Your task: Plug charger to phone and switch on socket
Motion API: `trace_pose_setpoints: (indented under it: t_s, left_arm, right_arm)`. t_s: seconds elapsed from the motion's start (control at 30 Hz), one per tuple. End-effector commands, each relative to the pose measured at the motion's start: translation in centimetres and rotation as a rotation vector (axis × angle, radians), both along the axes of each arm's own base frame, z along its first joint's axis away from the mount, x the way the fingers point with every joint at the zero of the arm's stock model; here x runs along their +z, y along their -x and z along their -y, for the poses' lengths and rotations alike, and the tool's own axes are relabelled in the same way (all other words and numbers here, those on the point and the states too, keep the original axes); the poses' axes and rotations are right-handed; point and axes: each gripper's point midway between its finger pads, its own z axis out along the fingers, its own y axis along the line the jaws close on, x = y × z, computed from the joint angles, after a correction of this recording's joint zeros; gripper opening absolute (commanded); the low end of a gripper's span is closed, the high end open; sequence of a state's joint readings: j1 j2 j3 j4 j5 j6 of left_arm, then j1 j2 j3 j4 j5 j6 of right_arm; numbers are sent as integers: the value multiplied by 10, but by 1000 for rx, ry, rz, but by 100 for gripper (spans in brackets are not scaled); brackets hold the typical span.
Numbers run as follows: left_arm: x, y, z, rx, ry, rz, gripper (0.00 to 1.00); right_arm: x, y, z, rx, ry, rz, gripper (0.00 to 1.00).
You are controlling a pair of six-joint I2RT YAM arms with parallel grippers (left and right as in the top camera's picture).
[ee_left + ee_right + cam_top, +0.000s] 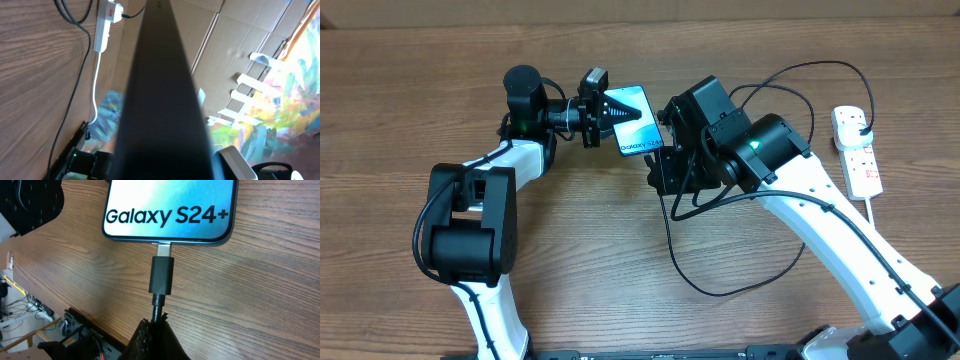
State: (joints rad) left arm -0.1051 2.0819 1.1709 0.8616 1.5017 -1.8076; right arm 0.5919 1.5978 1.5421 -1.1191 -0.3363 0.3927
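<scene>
L gripper (613,110) clamps the Galaxy S24+ phone (170,200), R gripper (156,328) pinches charger cable (158,304) near phone's port w/ metal showing at its connector (161,275); off-axis push could bend it

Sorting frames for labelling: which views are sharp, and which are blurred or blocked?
Overhead: evenly lit and sharp, the phone screen glowing. Left wrist: a dark, blurred bar down the middle hides most; the socket shows soft. Right wrist: crisp, the charger tip and screen lettering readable.

The phone (170,205) is glossy, the charger (162,275) matt black plastic, the table (270,290) grained wood.
</scene>
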Motion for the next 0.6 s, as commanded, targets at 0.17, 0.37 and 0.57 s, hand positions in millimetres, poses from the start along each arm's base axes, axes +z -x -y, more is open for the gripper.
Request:
trace_pose_setpoints:
  t_s: [0.17, 0.37, 0.57]
  left_arm:
    - [10, 2, 3, -11, 6, 92, 4]
    - [10, 1, 3, -10, 4, 29, 4]
    - [10, 1, 3, -9, 2, -9, 4]
  right_arm:
    - [10, 1, 0, -5, -18, 28, 4]
    - [10, 1, 0, -6, -18, 29, 4]
    - [11, 0, 0, -6, -21, 33, 4]
